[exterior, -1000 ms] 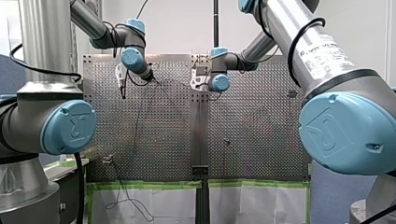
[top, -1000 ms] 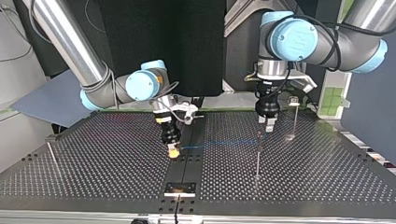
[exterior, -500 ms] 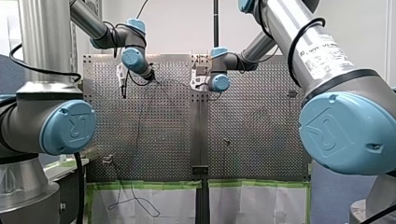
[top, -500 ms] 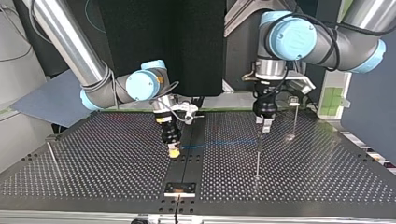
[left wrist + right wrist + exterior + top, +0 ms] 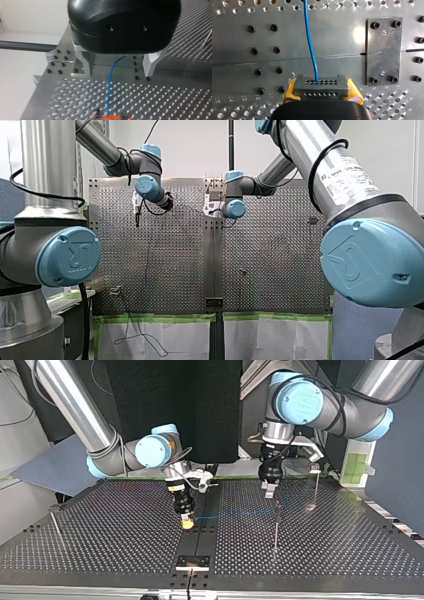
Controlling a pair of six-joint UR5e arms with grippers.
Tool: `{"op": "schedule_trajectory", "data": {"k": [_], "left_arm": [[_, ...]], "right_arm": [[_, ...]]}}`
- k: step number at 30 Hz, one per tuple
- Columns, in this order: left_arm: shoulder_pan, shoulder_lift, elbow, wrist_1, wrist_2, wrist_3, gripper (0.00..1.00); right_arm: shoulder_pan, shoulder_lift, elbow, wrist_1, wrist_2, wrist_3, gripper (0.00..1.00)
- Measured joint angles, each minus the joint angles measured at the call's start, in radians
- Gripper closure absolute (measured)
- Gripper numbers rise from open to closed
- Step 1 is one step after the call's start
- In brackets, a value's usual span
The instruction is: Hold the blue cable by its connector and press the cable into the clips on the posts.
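My right gripper (image 5: 321, 87) is shut on the grey connector (image 5: 321, 82), held between its yellow pads (image 5: 290, 87). The blue cable (image 5: 311, 45) leaves the connector and runs ahead over the plate. In the top view this gripper (image 5: 187, 523) stands low at the table's middle seam, and the cable (image 5: 235, 512) stretches toward a thin post (image 5: 276, 527). My left gripper (image 5: 118, 73) is open with nothing in it, and the cable (image 5: 109, 92) passes below the gap. It hangs (image 5: 268, 491) just behind that post.
A second post with a clip (image 5: 314, 480) stands further toward the top view's right, and a third post (image 5: 55, 522) is near the left edge. A bolted metal plate (image 5: 383, 51) lies beside the connector. A small bracket (image 5: 192, 562) sits at the near edge.
My left arm has come down slightly and shifted toward the top view's left, away from the post's top. My right gripper and the connector have stayed put.
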State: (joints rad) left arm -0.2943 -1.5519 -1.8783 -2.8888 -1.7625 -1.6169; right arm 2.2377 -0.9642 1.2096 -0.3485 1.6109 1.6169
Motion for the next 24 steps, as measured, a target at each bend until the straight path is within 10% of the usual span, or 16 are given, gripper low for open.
{"op": "schedule_trajectory", "data": {"k": [24], "left_arm": [[-0.08,-0.148,0.2,-0.039,-0.118,-0.028,0.0]], "right_arm": [[0.001,0.001,0.0,-0.006,-0.011,0.002,1.0]]}}
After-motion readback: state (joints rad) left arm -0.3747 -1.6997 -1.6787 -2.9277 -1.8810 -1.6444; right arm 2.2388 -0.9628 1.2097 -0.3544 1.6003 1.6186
